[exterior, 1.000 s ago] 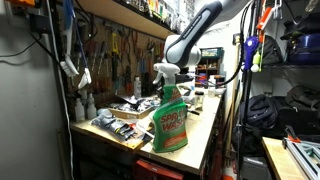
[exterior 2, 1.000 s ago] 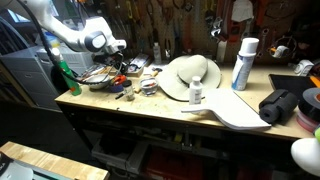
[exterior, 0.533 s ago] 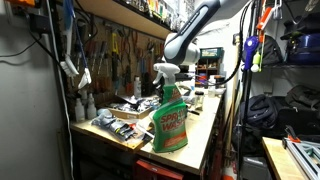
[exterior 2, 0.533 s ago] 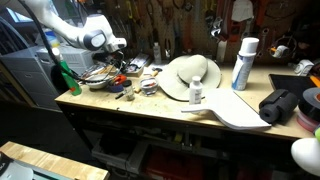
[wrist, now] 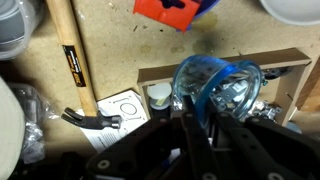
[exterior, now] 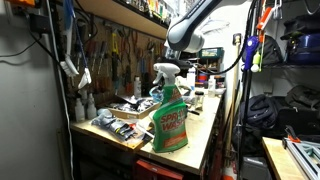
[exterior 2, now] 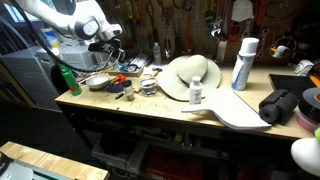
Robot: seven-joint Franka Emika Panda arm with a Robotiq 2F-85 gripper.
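Above one shallow wooden tray, the fingers (wrist: 180, 140) clamp one blue translucent object (wrist: 215, 85).

The workbench (exterior 2: 160, 104) has a pale wooden top, scuffed and stained. At one end a green spray bottle (exterior: 170, 118) stands upright. In the wrist view, a wooden-handled hammer (wrist: 70, 55) lies flat on the bare top, near a shallow wooden tray (wrist: 285, 58). Further along lies a straw hat (exterior 2: 190, 75) with a small white bottle (exterior 2: 196, 92) upright at its brim. Beyond those are a tall white spray can (exterior 2: 243, 63), a flat white paddle board (exterior 2: 235, 112) and a black bundle (exterior 2: 282, 105).
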